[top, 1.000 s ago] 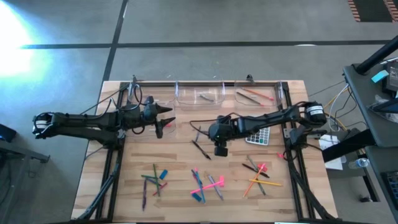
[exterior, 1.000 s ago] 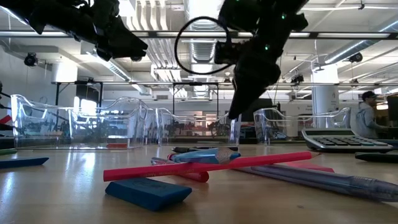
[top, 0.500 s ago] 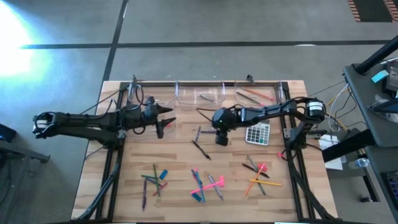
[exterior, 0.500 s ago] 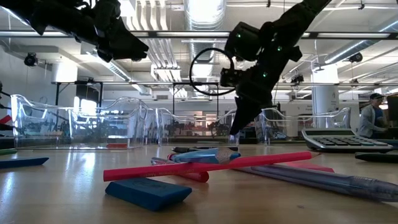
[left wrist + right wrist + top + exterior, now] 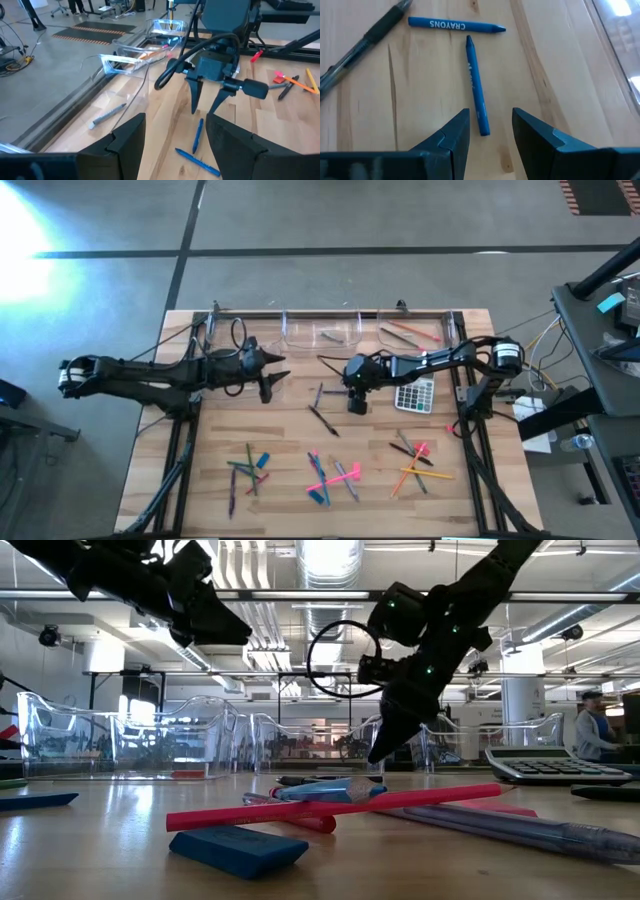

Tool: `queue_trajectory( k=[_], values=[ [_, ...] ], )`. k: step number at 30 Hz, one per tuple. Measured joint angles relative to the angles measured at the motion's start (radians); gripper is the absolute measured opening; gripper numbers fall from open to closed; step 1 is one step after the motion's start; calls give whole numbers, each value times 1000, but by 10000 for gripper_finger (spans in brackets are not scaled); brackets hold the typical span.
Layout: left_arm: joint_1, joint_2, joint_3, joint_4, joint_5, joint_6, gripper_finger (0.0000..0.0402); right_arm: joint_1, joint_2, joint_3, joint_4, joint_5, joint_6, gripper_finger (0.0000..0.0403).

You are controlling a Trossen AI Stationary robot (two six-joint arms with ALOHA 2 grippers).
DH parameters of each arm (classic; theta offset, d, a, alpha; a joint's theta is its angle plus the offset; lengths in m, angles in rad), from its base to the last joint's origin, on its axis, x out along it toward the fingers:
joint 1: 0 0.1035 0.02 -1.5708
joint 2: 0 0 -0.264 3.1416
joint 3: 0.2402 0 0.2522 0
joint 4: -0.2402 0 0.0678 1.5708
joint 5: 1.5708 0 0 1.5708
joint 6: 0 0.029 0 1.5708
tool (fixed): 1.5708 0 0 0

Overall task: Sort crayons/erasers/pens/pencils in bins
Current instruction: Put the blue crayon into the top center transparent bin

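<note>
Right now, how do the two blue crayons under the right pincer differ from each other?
The labelled crayon shows white "CRAYONS" lettering; the plain crayon shows none legible. The labelled crayon lies crosswise beyond the right pincer; the plain crayon runs lengthwise, one end reaching in between the open fingers. Together they form a rough T, apart but close. Both are blue, thin, pointed, and flat on the wooden table.

- table (image 5: 290,430): pale wood planks, visible grain and small knots, matt finish;
- bins (image 5: 170,735): clear glossy plastic, catching bright glints along the rims;
- blue crayons (image 5: 476,92): paper-wrapped, matt, lying on the wood beside a glossy dark plastic pen (image 5: 365,40);
- right gripper (image 5: 487,135) fingers: dark matt plastic
</note>
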Motion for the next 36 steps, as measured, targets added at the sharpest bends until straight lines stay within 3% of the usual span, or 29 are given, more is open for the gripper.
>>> queue_trajectory(
  k=[7,16,28,36],
  values=[
    [0,-61,1,-32,-4,2,194,0,71,0,19,-2,2,139],
    [-1,-256,-34,-123,-30,25,194,0,92,2,18,-2,24,134],
    [-1,-378,-85,-122,-37,19,194,2,94,4,-45,-7,16,23],
    [-1,-396,-89,-122,-37,19,194,17,29,16,-160,-7,36,15]
  ],
)
